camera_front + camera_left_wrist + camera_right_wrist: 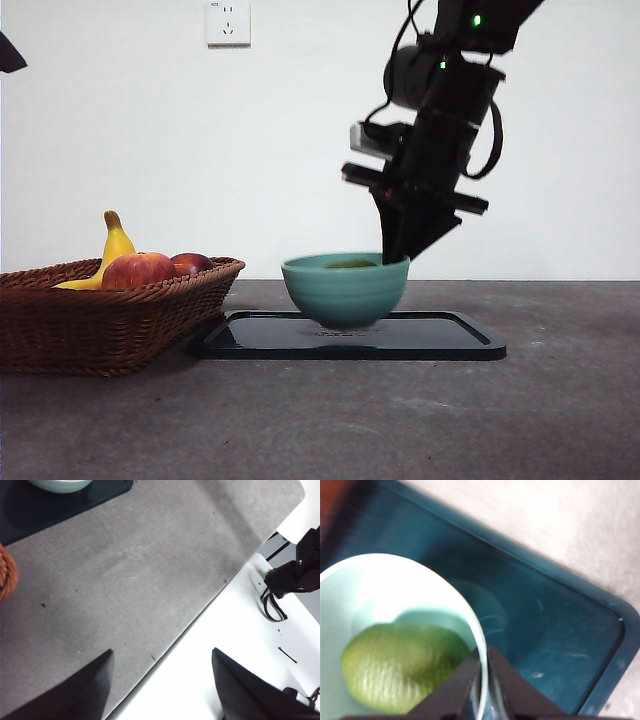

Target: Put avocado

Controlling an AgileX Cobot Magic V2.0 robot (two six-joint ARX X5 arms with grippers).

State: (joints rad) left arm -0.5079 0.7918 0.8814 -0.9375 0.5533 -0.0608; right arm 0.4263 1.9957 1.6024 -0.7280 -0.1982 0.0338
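Observation:
The avocado (400,665), green with dull skin, lies inside the pale teal bowl (345,290); in the front view only its top (350,264) shows above the rim. The bowl is held just above the dark tray (440,340). My right gripper (485,655) is at the bowl's right rim (479,645), its two jaws closed together with the rim between them. In the front view it (395,256) comes down from the upper right. My left gripper (162,655) is open and empty, over the table's edge, away from the bowl.
A wicker basket (100,320) stands left of the tray, holding a banana (115,245) and red apples (138,270). The left arm shows as a black tip (10,52) at the top left. Bare grey table (560,420) lies to the right and front.

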